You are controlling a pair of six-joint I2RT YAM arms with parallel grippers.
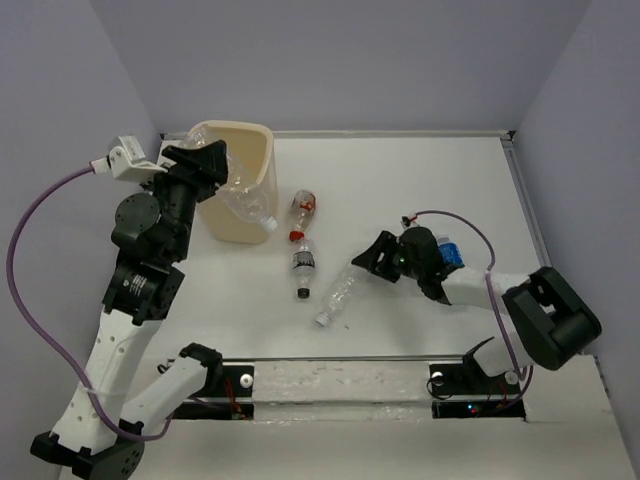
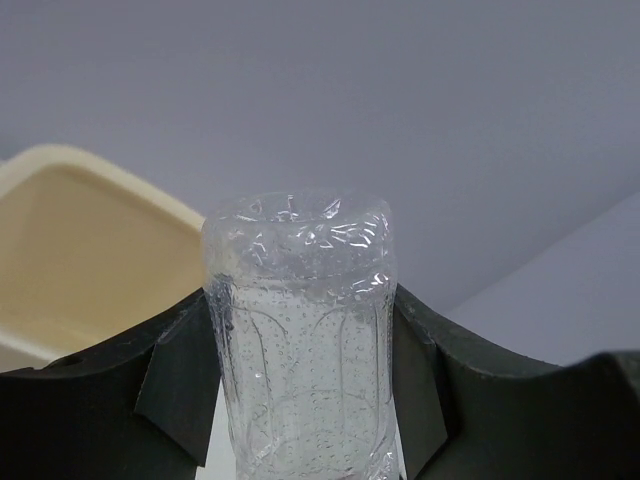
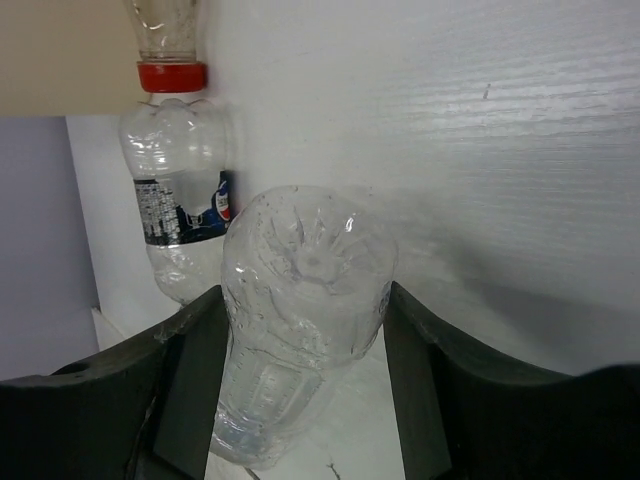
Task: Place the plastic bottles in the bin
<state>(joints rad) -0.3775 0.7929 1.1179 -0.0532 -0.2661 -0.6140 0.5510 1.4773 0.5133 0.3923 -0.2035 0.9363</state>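
Clear bottle [image 1: 243,200] is up off the table [image 1: 450,180] on the left side, clamped in the left gripper [image 1: 213,165]. The wrist view shows both black fingers [image 2: 180,390] pressed tight against its dimpled sides. From above it hangs slanted across the near-right corner of the bin [image 1: 228,222], with its white-capped end low against the bin's outer wall. Whether any of it sits inside the cream mouth can't be told. The left wrist camera catches the bin's rounded rim off to the left, behind the bottle.

Over to the right arm, which reaches in low over the table. The right gripper [image 1: 358,265] has its fingers on either side of a crushed bottle [image 1: 337,297], and the right wrist view has both pads snug against the plastic, so that one is grasped. The bottle lies slanted on the tabletop, its far end toward the near edge.

Two more wait in the middle. A dark-labelled bottle [image 1: 303,262] lies lengthwise just left of the crushed one, near but not touching it. A black cap shows at its near end. Beyond that is a red-labelled bottle [image 1: 303,205], just right of the bin and close to the clear bottle's cap.
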